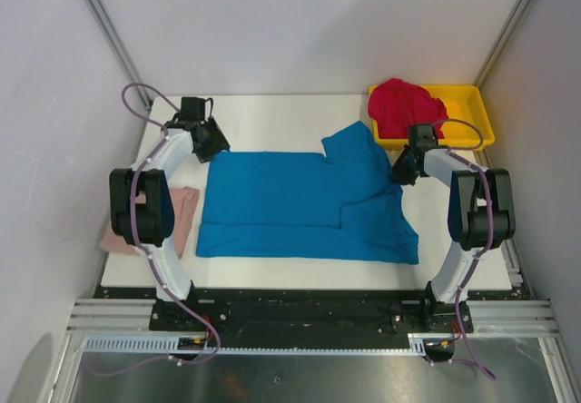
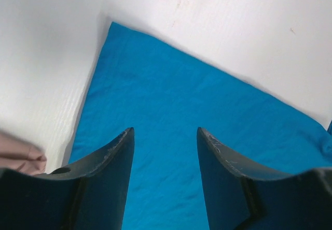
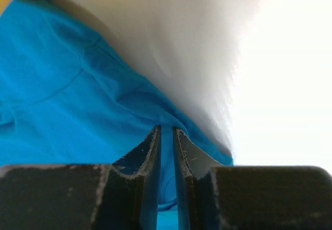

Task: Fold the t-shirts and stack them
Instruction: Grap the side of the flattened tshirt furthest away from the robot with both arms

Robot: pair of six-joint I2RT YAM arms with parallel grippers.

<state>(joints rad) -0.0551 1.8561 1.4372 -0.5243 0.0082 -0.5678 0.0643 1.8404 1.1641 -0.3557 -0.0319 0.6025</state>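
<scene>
The bright blue t-shirt (image 1: 304, 205) lies spread on the white table, partly folded, one sleeve at the far right. My left gripper (image 1: 211, 142) hovers open over its far left corner; in the left wrist view the fingers (image 2: 116, 157) frame blue cloth (image 2: 171, 100) with nothing between them. My right gripper (image 1: 400, 172) is at the shirt's right edge, shut on a pinch of blue cloth (image 3: 167, 147). The dusty pink t-shirt (image 1: 184, 214) lies folded at the left edge, partly hidden by the left arm. The crimson red t-shirt (image 1: 404, 105) lies crumpled in the tray.
A shallow yellow tray (image 1: 474, 103) stands at the far right corner. Grey walls enclose the table on three sides. A metal rail runs along the near edge (image 1: 300, 317).
</scene>
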